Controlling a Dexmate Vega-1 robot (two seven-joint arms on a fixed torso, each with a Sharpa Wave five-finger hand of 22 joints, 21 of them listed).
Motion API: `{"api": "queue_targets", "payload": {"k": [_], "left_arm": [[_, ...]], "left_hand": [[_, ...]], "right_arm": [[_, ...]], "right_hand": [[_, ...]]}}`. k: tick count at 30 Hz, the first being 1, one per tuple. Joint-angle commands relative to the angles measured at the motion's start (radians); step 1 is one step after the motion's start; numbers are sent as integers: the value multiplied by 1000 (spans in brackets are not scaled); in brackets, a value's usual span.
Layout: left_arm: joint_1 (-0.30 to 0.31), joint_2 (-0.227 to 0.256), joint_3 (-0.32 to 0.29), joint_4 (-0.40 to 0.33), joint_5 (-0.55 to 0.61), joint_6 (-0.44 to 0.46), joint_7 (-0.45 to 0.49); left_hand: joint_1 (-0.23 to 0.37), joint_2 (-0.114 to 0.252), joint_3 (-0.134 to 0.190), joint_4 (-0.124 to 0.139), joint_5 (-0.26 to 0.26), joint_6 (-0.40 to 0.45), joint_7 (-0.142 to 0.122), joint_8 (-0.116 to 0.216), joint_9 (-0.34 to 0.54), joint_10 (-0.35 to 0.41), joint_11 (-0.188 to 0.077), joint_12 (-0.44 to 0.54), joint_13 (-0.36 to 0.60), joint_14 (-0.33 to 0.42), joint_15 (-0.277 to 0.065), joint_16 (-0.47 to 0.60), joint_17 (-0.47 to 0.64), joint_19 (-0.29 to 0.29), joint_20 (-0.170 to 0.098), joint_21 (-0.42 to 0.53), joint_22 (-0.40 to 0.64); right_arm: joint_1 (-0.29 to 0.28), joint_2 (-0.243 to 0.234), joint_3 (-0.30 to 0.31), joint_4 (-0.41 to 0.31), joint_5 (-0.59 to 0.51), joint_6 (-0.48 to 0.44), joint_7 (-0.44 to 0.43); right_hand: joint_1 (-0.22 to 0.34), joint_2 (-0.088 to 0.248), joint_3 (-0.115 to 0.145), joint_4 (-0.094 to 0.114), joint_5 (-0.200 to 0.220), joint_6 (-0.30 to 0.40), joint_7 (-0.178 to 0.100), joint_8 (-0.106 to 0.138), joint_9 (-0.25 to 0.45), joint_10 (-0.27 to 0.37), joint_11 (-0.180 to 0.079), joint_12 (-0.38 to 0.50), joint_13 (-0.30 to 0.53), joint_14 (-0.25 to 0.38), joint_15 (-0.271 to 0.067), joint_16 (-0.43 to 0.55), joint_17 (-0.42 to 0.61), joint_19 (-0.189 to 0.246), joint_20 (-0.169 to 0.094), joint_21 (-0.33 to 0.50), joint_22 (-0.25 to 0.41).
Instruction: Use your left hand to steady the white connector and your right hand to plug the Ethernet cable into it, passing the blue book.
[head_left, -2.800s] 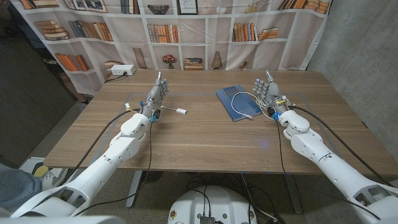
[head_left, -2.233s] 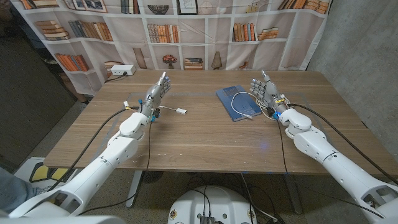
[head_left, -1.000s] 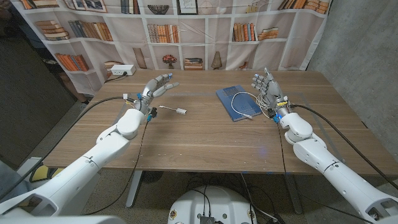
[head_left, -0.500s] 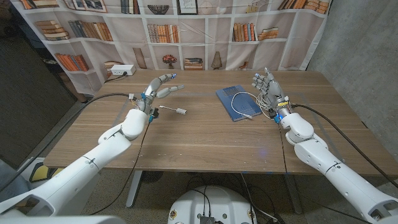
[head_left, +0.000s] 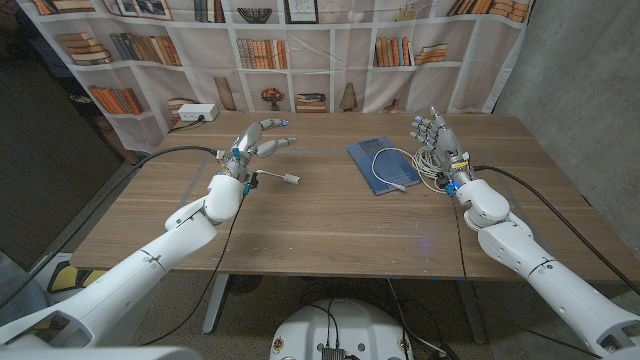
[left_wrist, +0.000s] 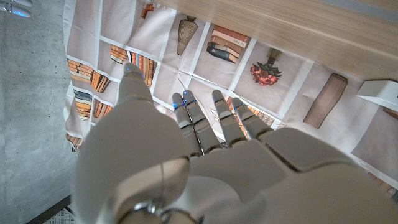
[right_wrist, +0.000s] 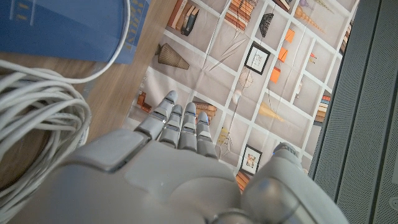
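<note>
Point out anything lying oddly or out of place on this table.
Only the Ethernet cable stands out: its white loop lies draped over the blue book, plug end on the cover, the rest coiled beside the right hand. Nothing looks spilled or damaged.

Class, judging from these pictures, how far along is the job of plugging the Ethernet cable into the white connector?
Nothing looks done yet. The white connector lies untouched on the table, and the Ethernet cable is draped over the blue book, unplugged. In hand: the left hand hovers open above the connector, while the right hand is open beside the cable coil. Left: steady the connector, grasp the cable, carry it past the book, plug in.
</note>
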Motion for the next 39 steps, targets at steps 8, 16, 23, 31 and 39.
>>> {"api": "queue_targets", "payload": {"k": [8,16,23,31,39], "left_arm": [[-60,37,52,-19,151,125,-25],[-61,66,67,-79,231,231,-40],[-54,130,62,-110,263,230,-78],[-66,165,96,-133,377,272,-108],[-90,196,127,-155,481,315,-174]], "left_hand": [[24,10,6,12,-25,-52,-3,-50,6,-54,1,-36,5,10,-106,-9,9,260,78,93,10],[35,16,11,12,-29,-31,-14,-47,7,-32,1,-27,6,78,-120,11,10,261,43,91,14],[46,23,16,12,-33,-8,-16,-44,7,-13,0,-24,6,153,-130,26,10,249,36,84,16],[50,30,19,14,-35,-8,-22,-48,7,-13,0,-28,6,161,-126,17,11,227,47,74,17],[61,30,22,12,-38,8,-29,-46,7,4,2,-26,7,159,-151,5,9,167,45,47,15]], "right_arm": [[60,20,-8,66,12,-25,13],[56,-1,-15,12,20,-90,5],[22,14,-8,-22,-1,-70,-58],[-13,14,-8,-60,-16,-67,-86],[-64,6,4,-121,-41,-67,-137]], "right_hand": [[12,-1,2,-3,-3,9,0,4,4,13,0,6,3,14,-4,3,6,14,1,5,5],[12,1,1,-4,-5,10,-1,2,4,10,0,3,3,11,1,-1,6,1,6,-1,6],[12,3,2,-3,-5,12,-2,1,4,11,-1,3,3,12,0,-1,6,-1,7,-2,6],[13,7,3,-3,-6,14,-3,0,4,11,-1,2,4,15,-2,-1,7,0,6,-1,6],[14,9,3,-3,-6,15,-5,-1,4,5,-1,-2,4,14,-4,-3,7,1,6,-1,6]]}}
